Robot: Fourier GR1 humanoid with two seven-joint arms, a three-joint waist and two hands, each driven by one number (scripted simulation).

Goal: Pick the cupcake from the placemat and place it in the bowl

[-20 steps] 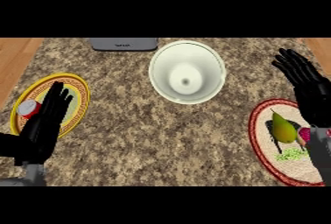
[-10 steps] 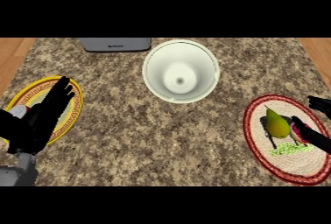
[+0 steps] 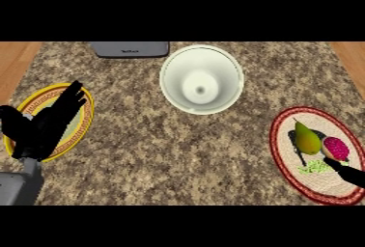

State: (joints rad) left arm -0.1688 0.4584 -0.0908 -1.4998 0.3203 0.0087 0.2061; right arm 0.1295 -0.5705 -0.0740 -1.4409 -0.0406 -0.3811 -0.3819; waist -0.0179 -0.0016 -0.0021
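The cupcake (image 3: pixel 336 148), with a magenta top, sits on the round red-rimmed placemat (image 3: pixel 285 159) at the right, next to a green pear (image 3: pixel 307 138). The white bowl (image 3: pixel 202 79) stands at the counter's back middle with nothing in it. Only a small black part of my right hand (image 3: pixel 348 174) shows at the lower right edge, just below the cupcake and close to its base; the remainder is out of view. My left hand (image 3: pixel 49 126) lies open with straight fingers over a yellow-rimmed plate (image 3: pixel 84 120) at the left.
A grey flat object (image 3: pixel 130 48) lies at the counter's back edge, left of the bowl. A small green patch of the placemat's printed design shows below the pear. Bare granite counter (image 3: pixel 178 154) lies between the plate and the placemat.
My right hand has dropped from above the placemat's far side to the lower right edge beside the cupcake, uncovering it. The left hand has stayed over the yellow plate.
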